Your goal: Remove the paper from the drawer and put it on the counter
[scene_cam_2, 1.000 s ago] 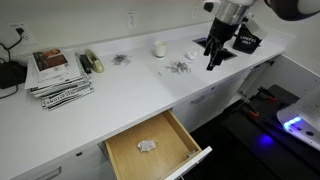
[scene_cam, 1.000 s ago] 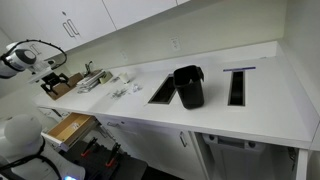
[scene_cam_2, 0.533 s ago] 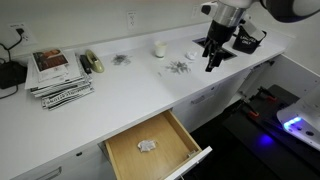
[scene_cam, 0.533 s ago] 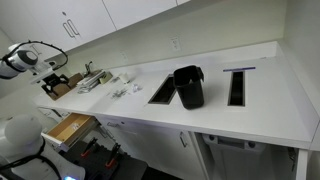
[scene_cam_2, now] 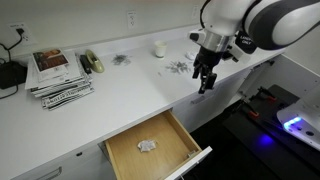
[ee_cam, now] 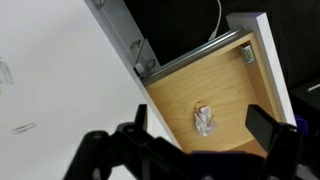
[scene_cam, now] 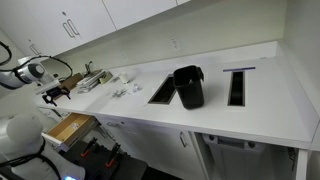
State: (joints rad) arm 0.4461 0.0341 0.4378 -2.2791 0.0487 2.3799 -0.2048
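The drawer (scene_cam_2: 120, 160) stands pulled open below the counter (scene_cam_2: 120, 95), with a white front and tan wooden inside; it also shows in an exterior view (scene_cam: 70, 127) and in the wrist view (ee_cam: 250, 90). A small crumpled white paper (scene_cam_2: 148, 146) lies on the drawer floor, and shows in the wrist view (ee_cam: 205, 121). My gripper (scene_cam_2: 205, 83) hangs open and empty above the counter's front edge, to the side of the drawer. In the wrist view my open fingers (ee_cam: 200, 130) frame the paper far below. The gripper also shows in an exterior view (scene_cam: 55, 92).
A stack of magazines (scene_cam_2: 60, 72), a white cup (scene_cam_2: 159, 48) and small paper clips (scene_cam_2: 180, 68) lie on the counter. A black bin (scene_cam: 188, 87) stands between two dark slot cut-outs (scene_cam: 162, 93) (scene_cam: 237, 87). White upper cabinets (scene_cam: 100, 15) hang above.
My arm has moved away from the backsplash side of the counter toward its front edge and the open drawer, and lower. The gripper stays open. The paper has not moved.
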